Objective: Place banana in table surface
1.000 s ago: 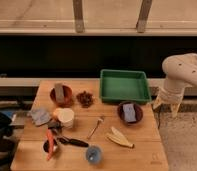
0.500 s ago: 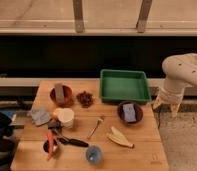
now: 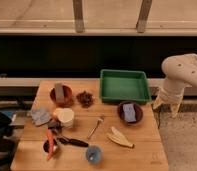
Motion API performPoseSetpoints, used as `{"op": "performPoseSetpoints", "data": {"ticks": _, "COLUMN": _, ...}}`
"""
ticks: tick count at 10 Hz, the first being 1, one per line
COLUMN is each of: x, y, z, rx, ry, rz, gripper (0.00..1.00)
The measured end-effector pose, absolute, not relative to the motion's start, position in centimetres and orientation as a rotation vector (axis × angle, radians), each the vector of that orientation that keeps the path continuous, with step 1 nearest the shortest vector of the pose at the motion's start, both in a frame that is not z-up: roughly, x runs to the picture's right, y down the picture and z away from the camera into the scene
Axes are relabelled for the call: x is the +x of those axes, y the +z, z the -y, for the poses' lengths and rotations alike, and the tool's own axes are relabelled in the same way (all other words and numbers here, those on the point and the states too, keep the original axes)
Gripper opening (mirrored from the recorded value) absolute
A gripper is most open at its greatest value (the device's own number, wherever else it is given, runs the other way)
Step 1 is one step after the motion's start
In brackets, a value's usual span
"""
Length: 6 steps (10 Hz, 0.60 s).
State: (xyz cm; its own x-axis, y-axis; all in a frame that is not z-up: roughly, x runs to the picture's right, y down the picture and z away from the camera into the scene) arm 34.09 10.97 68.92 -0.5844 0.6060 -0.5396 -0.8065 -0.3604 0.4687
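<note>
Nothing differs from half a second or a full second ago: the arm keeps the same pose and every object lies where it lay.

The pale arm (image 3: 184,75) comes in from the right edge of the view, bends at a rounded elbow and drops its wrist downward, off the right-hand end of the table surface (image 3: 142,150). The gripper (image 3: 165,107) hangs there beside the table's edge, just past the right corner of the green tray (image 3: 124,86) and level with the dark bowl (image 3: 129,112) that holds a blue-grey item. Its two fingers point down and stand spread apart, with nothing between them.

The banana (image 3: 120,137) lies flat on the wooden top in the front right part of the table, well apart from the gripper. It sits just below the dark bowl, to the right of the fork (image 3: 96,127), with its pointed end towards the front right. The carrot (image 3: 50,142) lies far over on the left front
</note>
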Motion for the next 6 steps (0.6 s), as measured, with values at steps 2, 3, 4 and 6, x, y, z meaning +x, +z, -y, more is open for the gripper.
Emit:
{"op": "performPoseSetpoints", "data": {"ticks": 2, "x": 31.5, "y": 69.5, "z": -12.3, "rx": -0.366, "ry": 1.962, "rz": -0.891, "gripper": 0.62}}
{"op": "performPoseSetpoints", "data": {"ticks": 3, "x": 29.8, "y": 69.7, "z": -13.4, "rx": -0.384, "ry": 1.924, "rz": -0.889, "gripper": 0.62}}
{"op": "performPoseSetpoints", "data": {"ticks": 4, "x": 28.3, "y": 69.6, "z": -14.5, "rx": -0.402, "ry": 1.891, "rz": -0.887, "gripper": 0.62}}
{"op": "performPoseSetpoints", "data": {"ticks": 6, "x": 25.1, "y": 69.2, "z": -16.8, "rx": -0.448, "ry": 1.824, "rz": -0.873, "gripper": 0.62}}
